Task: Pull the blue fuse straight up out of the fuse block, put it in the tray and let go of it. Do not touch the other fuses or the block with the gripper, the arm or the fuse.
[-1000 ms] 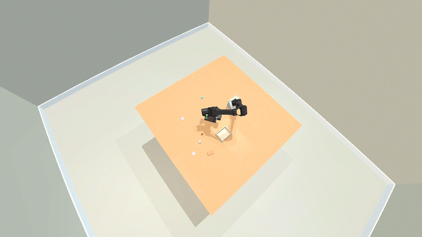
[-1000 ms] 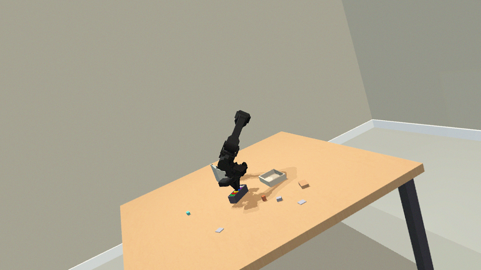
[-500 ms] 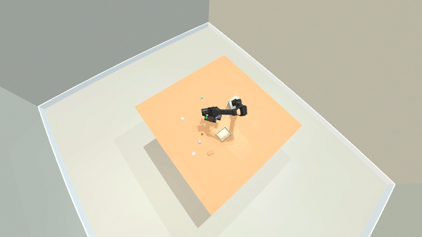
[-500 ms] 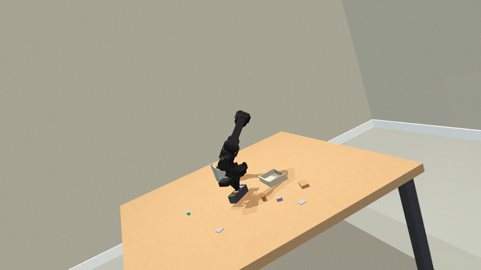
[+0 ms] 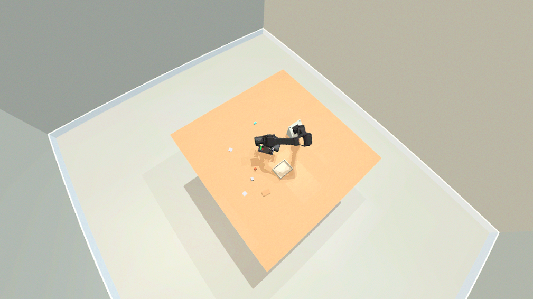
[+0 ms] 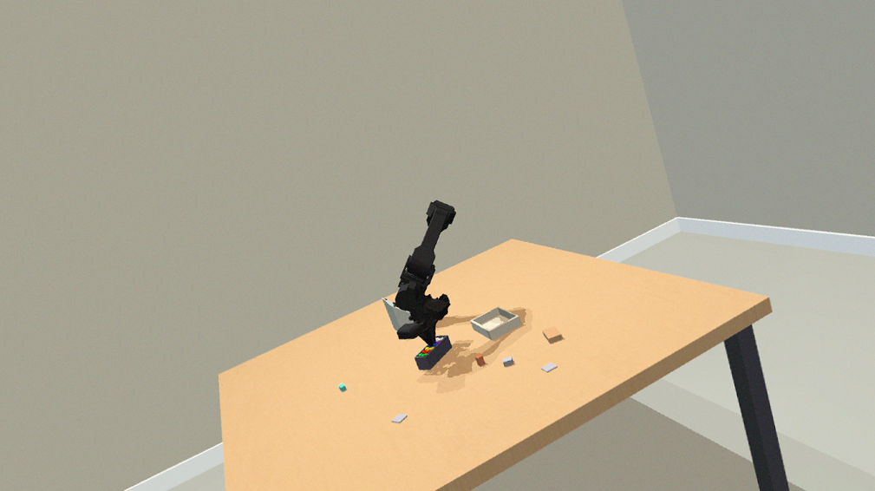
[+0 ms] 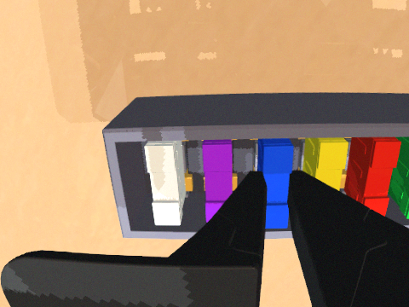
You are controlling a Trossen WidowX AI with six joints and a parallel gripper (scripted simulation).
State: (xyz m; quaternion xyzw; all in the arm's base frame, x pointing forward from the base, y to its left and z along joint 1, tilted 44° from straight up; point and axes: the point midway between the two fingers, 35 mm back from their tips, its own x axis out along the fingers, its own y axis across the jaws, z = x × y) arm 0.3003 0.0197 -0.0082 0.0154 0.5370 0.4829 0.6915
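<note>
Blue fuse [image 7: 276, 182]: bright, blocky, stepped like stacked cubes, upright in its slot in the dark block [image 7: 250, 114], between purple [image 7: 217, 176] and yellow [image 7: 325, 160]; white [image 7: 165, 179] at the far end, red [image 7: 375, 167] and green [image 7: 402, 176] on the other side. Pincer [image 7: 278, 190] nearly closed, gripping the blue fuse, one black finger [image 7: 241, 222] on each flank. Tray [image 6: 494, 322] well apart on the table [image 6: 593, 313], beside the block.

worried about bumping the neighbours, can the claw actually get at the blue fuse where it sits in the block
Yes, it seems so: the claw is shut on the blue fuse, its fingers slipped between the purple fuse and the yellow fuse. The gaps look tight, so contact can't be ruled out.
</note>
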